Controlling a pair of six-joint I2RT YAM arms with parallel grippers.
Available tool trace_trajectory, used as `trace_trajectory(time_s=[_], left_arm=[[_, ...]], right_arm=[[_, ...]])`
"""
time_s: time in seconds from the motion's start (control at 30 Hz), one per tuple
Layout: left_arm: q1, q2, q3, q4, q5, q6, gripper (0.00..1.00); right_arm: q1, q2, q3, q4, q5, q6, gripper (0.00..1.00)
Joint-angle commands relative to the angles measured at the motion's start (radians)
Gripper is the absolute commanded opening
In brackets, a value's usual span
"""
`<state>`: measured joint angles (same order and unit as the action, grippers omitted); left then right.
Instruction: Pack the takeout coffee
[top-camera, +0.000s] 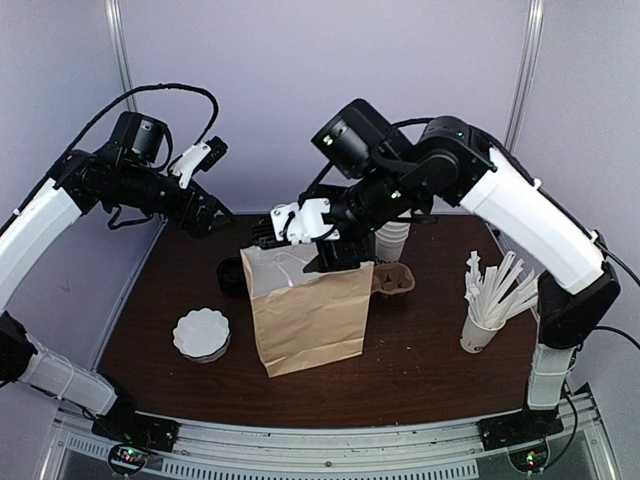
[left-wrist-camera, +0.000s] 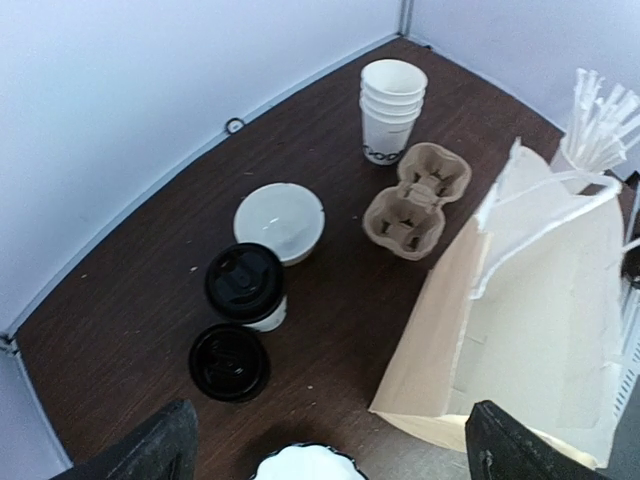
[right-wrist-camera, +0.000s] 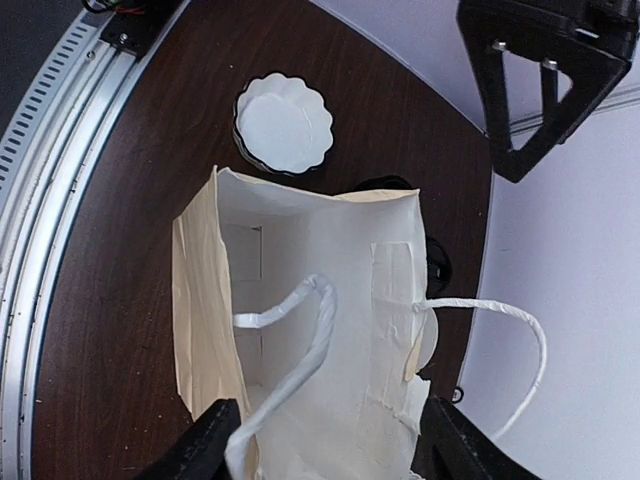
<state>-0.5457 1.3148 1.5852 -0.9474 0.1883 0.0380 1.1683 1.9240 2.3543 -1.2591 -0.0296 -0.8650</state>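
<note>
Left wrist view shows the lidded coffee standing on the counter outside the open, empty-looking bag, so packing seems hardly begun; left claw and right claw both hang spread, gripping nothing.

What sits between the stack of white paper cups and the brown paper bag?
A brown moulded-pulp cup carrier lies flat there, best seen in the left wrist view.

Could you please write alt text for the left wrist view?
A black-lidded white cup stands on the dark table, a loose black lid beside it. Further right are a paper bag, a cardboard cup carrier and a stack of white cups.
</note>
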Motion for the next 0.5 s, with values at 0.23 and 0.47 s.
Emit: trace_trajectory(time_s=[0.23,0.47], left_arm=[[0.002,0.083,-0.003,0.071,0.353,0.053,0.97],[-0.027,0.185,0.050,0.052,0.395,0.099,0.94]], right_arm=[[-0.247,-0.193,0.056,-0.147,-0.343,0.028,0.69],[-0.410,-0.311,-0.264,0.027,-0.316,0.115,0.58]])
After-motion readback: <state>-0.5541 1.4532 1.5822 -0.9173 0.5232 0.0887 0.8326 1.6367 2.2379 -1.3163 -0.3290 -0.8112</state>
